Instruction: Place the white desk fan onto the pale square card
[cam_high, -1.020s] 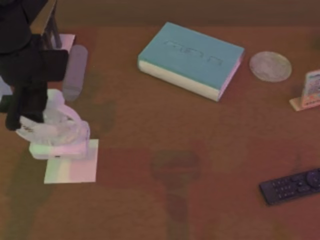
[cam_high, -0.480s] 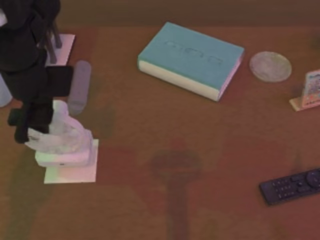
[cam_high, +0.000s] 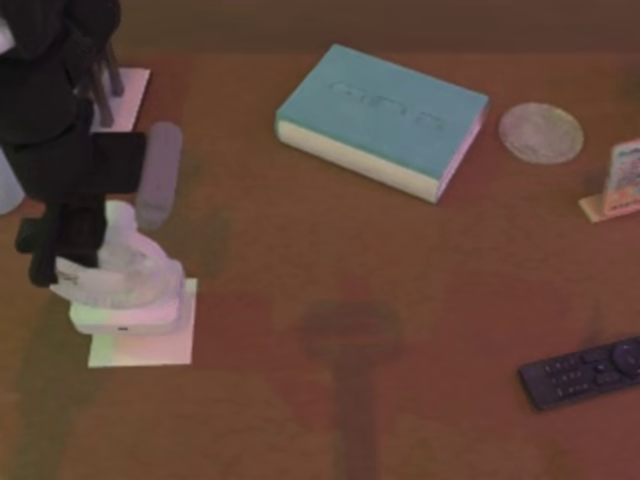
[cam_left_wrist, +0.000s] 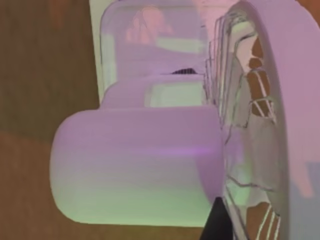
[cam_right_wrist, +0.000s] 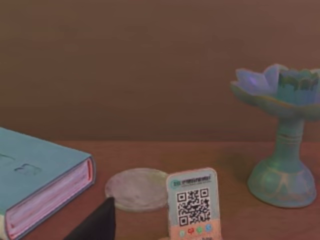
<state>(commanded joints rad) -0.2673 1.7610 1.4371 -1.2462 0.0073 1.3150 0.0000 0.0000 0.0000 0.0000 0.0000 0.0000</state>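
Brown wooden table (cam_high: 330, 250), dim light, seen from above.

Item: the white desk fan (cam_high: 120, 285), at the table's left side, its base overlapping the far edge of the pale square card (cam_high: 150, 348), not centred on it.

Item: my left gripper (cam_high: 75, 255), at the fan's far-left side against the grille and housing. I cannot tell whether its fingers are clamped or parted; the wrist view is filled by the fan's housing (cam_left_wrist: 135, 165). I judge it sits there to steady the fan upright while setting it down.

Item: right arm, parked off the table's right, out of the top view.

Others: teal book (cam_high: 385, 118), grey disc (cam_high: 540, 132), remote (cam_high: 585, 372).
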